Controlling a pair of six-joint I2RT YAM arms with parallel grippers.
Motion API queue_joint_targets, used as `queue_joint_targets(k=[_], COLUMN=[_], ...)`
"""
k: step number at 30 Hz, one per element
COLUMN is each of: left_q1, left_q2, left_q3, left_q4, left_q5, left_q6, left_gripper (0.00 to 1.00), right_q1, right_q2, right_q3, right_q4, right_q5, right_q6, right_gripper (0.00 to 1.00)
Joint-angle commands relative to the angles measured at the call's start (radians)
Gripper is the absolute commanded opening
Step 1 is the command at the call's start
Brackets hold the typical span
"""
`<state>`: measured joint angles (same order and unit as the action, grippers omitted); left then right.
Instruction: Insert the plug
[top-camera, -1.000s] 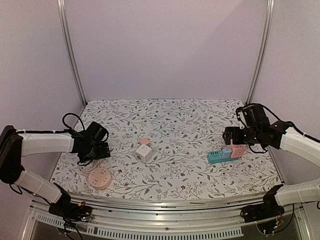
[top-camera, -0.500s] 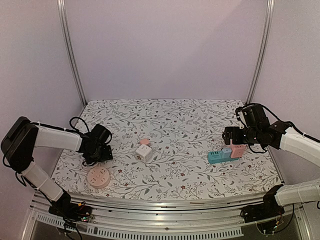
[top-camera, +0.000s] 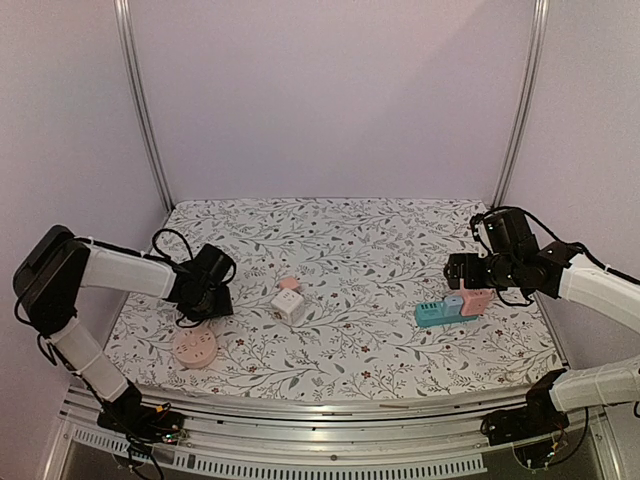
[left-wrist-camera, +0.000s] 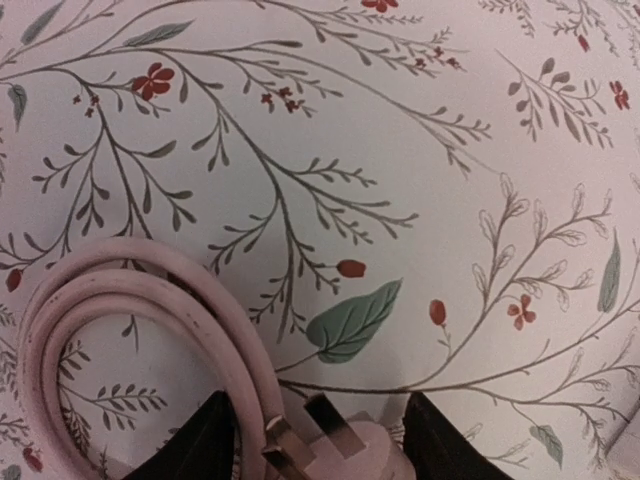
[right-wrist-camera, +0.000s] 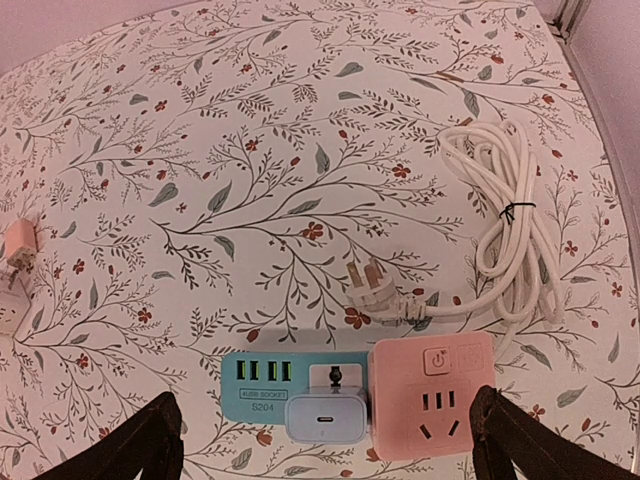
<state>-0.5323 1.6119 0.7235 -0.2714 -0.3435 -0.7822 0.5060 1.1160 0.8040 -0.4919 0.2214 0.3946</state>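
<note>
- We see the left arm (top-camera: 120, 268) reaching low across the counter (top-camera: 340, 240) toward 3 o'clock, its gripper (left-wrist-camera: 318, 445) down near the counter's left edge.
- In the left wrist view, the two dark fingers (left-wrist-camera: 200, 445) flank the pink plug (left-wrist-camera: 335, 440); we cannot tell whether they touch it or grip it.
- The plug lies flat between the fingers, metal prongs pointing toward 10 o'clock in that view, long axis running from 10 to 4 o'clock.
- Its pink cable (left-wrist-camera: 120, 320) loops away toward 9 o'clock, just beside the left-hand finger.
- A round pink socket (top-camera: 195, 349) sits at 6 o'clock from the left gripper in the top view, near it.
- The right arm (top-camera: 590, 280) extends inward from the right edge, elbow raised, its gripper (right-wrist-camera: 320, 440) poised over the pink cube socket (right-wrist-camera: 432, 395).
- Its fingers (right-wrist-camera: 135, 445) are spread wide with nothing between them.
- Touching the cube at 9 o'clock are a white charger (right-wrist-camera: 327, 417) and a teal USB strip (right-wrist-camera: 262, 386).
- A white plug (right-wrist-camera: 375, 290) with a coiled white cord (right-wrist-camera: 505, 220) lies at 12 o'clock from the cube.
- A white cube adapter (top-camera: 288, 305) with a pink block (top-camera: 289, 284) stands mid-counter, well apart from both arms.
</note>
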Motion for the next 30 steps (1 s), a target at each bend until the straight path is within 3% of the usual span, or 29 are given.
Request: queue_joint_targets(k=[1,30], left_q1=[-0.07,-0.401], left_q2=[0.065,0.464], left_q3=[0.041,0.54], left_q4=[0.008,0.037], left_q5=[0.082,0.11], left_q6=[-0.04,-0.048], left_gripper=[0.57,0.51], right_q1=[0.009,0.009], right_q2=[0.007,0.059], right_q3=[-0.012,-0.002], right_q4=[0.01,0.01], right_q5=[-0.011,0.03], right_q6=[-0.008,-0.004], right_gripper=[0.99,0.99])
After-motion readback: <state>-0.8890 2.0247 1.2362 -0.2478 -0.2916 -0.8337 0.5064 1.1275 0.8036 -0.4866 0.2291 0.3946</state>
